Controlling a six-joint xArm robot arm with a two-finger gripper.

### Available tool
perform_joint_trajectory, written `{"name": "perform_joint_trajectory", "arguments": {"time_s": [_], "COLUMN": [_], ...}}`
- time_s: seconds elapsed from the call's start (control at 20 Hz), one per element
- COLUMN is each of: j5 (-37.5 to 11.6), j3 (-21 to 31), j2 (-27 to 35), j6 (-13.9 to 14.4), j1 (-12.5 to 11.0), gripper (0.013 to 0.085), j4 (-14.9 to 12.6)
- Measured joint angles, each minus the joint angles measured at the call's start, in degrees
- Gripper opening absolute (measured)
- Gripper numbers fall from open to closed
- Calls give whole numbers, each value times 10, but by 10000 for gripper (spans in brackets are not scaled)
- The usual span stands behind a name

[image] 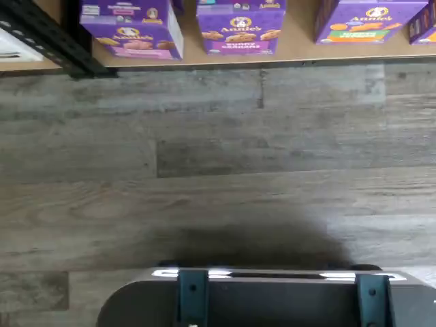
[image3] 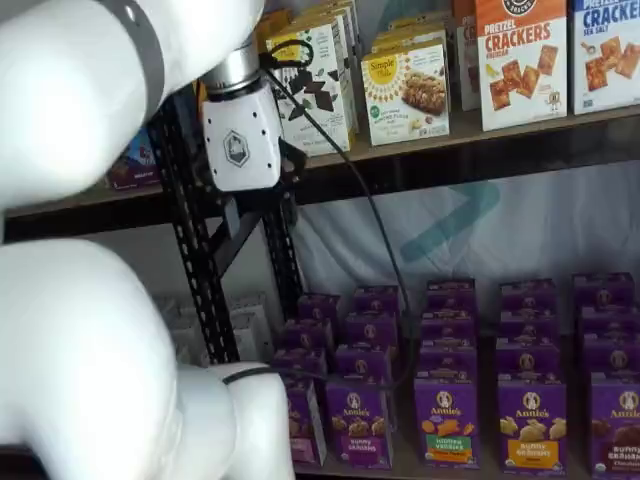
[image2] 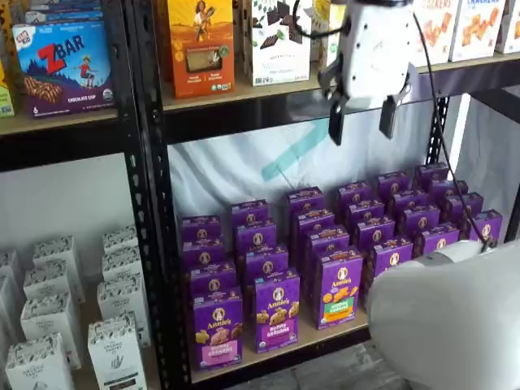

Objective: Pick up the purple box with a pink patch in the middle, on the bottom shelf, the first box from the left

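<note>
White arm segments (image3: 90, 350) fill the near view; the pincer (image2: 363, 122), spread and empty, is hung well above the upright purple box (image2: 217, 329), flanked rightward by a purple-banded carton (image2: 277, 310).

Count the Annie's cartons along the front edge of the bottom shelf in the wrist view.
4 show: the purple box with the pink band by the black upright, a purple-band carton beside it, an orange-and-green one, and a sliver at the frame edge. More may sit beyond view.

Tan bottom shelf (image2: 325, 335) with rows of purple cartons (image2: 382, 223), the purple box (image2: 217, 328) frontmost.
</note>
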Motion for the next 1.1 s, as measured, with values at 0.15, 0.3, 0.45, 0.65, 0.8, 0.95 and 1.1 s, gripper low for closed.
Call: {"name": "perform_joint_trajectory", "arguments": {"time_s": [0.15,0.3,0.45,0.65,0.8,0.95,1.1], "j5": [-31,-67,-134,-216,-253,-308,-350], "j3": [32,63,109,157,176,200,213], "j2": [8,16,18,23,47,76,118], "j6": [13,19,21,26,39,54,64], "j1": [14,21,23,30,41,52,59], "gripper": [850,850,850,850,850,850,850], "j4": [-10,-14,-13,-9,-17,-29,-34]}}
